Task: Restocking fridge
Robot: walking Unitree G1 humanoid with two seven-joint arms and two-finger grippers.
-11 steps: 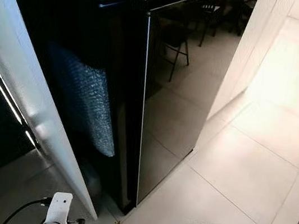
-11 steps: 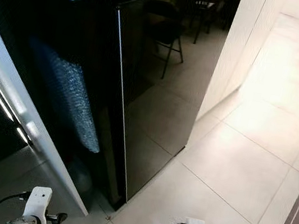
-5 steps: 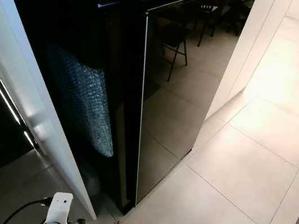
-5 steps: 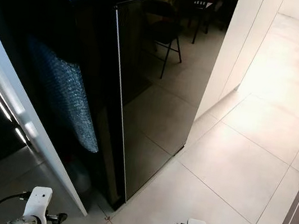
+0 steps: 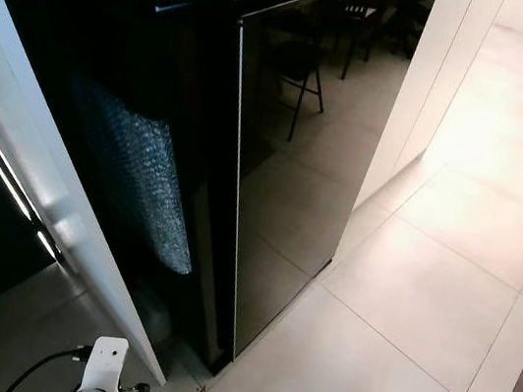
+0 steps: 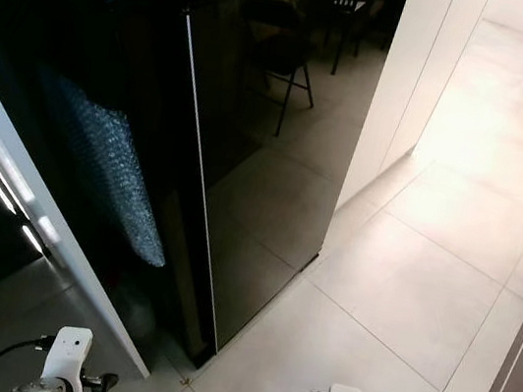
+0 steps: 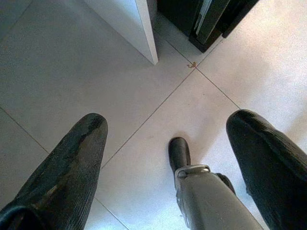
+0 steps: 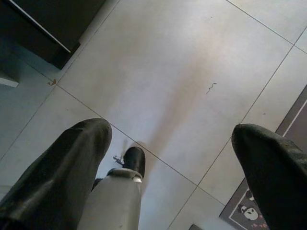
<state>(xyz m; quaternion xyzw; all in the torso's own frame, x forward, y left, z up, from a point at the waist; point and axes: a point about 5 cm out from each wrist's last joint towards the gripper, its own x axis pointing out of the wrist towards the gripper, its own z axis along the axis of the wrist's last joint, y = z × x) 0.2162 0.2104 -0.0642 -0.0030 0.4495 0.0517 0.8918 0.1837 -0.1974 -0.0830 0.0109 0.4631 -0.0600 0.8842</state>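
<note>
1. Fridge: the tall glossy black fridge sits slightly further left in your head views than a second ago. The whole scene shifted with it, so the camera moved, not the fridge.
2. You see its white-edged open door at left, with a bubble-wrap roll inside.
3. Left gripper hangs over pale floor tiles, fingers spread wide, holding nothing.
4. Right gripper likewise gapes wide and empty above the tiles, a grey patterned mat nearby.

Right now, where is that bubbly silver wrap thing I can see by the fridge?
In the eye views the bubble wrap hangs on the robot's left, in the dark gap between the open white door and the glossy black fridge door.
</note>
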